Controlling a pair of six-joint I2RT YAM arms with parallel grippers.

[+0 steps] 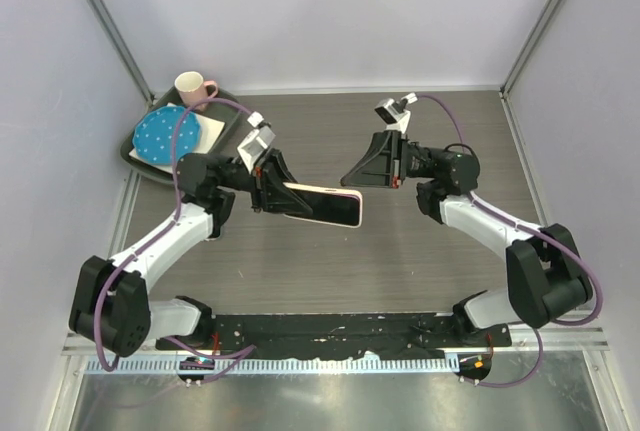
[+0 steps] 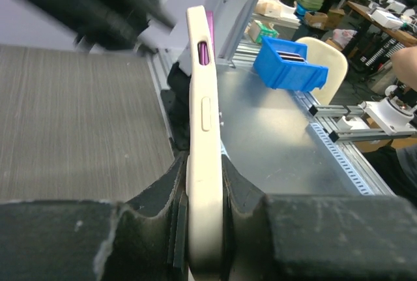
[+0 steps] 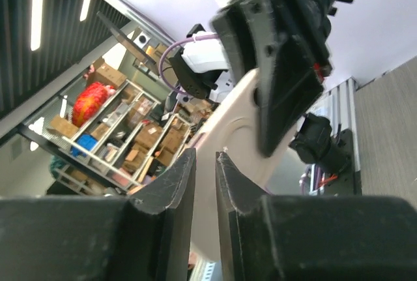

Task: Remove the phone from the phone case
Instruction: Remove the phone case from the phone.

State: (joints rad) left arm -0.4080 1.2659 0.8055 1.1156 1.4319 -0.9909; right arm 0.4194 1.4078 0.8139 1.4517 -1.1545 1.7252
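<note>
While left jaws pinch phone case, far edge free above table

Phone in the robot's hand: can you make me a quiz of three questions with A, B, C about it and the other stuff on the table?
1. Where is the pink mug?
A. At the far left corner, by the tray
B. Beside the right arm's base
C. Between the two grippers

2. What colour is the plate?
A. Red
B. Blue with white dots
C. Plain green

3. What is happening to the phone in its case?
A. It lies flat on the table
B. It is clamped in the left gripper
C. It stands inside the mug

Answers:
1 A, since the top view shows the mug at the tray's far edge.
2 B, since the dots show clearly from above.
3 B, since the left wrist view shows both fingers pressed against the case's sides.
</note>
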